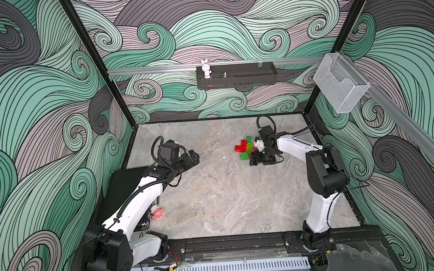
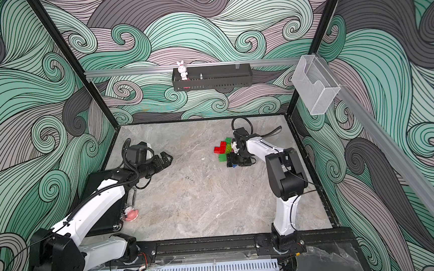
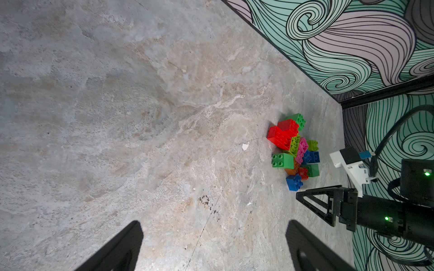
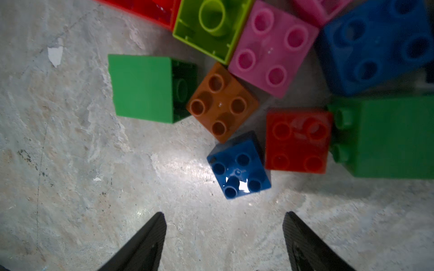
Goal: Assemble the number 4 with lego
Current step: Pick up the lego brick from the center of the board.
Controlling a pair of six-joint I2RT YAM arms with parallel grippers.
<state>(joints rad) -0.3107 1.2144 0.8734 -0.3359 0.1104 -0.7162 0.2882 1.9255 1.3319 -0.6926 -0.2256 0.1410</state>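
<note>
Picking seems the step in hand: the heap of small studded plastic lego bricks point(image 1: 248, 148), many-coloured, lies right of centre in both top views, no 4 built. The right gripper point(image 4: 225, 213) hovers beside it, jaws apart and empty, nearest a small blue four-stud brick point(image 4: 238, 167); next, straddle that squarely and close. The left gripper point(image 3: 213, 221) hangs wide open, well apart.

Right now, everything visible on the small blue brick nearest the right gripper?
Small blue brick: square, four round studs facing up, glossy plastic with a glare patch. It stands flat on the table at the pile's edge, a corner toward the orange brick and red brick; contact unclear. Right gripper open, short of it, not touching.
</note>
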